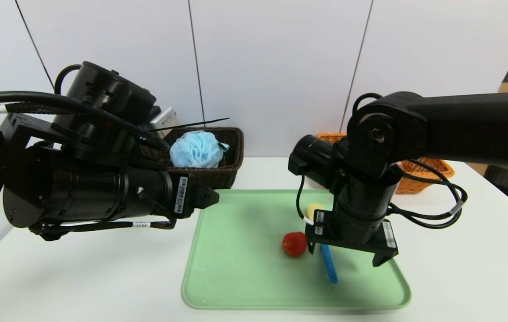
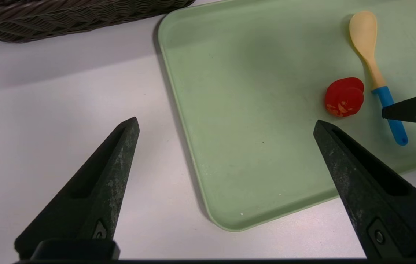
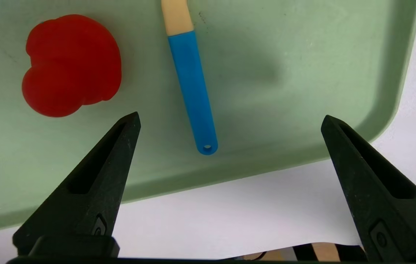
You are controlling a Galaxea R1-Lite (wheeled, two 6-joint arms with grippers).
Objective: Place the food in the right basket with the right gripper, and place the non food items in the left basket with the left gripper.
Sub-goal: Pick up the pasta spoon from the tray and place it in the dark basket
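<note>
Right gripper (image 3: 229, 121), jaws spread wide and empty, pointing down over the green tray (image 1: 236, 277), above the spoon's blue handle (image 3: 193, 91); the red tomato (image 1: 294, 243) lies just beside the spoon. Left gripper (image 2: 226, 124), jaws equally wide and empty, hangs above the tray's left edge. A blue bath pouf (image 1: 196, 150) sits in the dark basket (image 1: 231, 167); orange basket (image 1: 428, 172) behind the right arm.

White panelled wall (image 1: 280, 67) stands behind a white table (image 1: 459, 268).

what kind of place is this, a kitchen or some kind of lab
Most likely a robot test bench, not a kitchen: a bare white table before plain white wall panels, with a green tray and two wicker baskets, dark and orange, staged for sorting.
</note>
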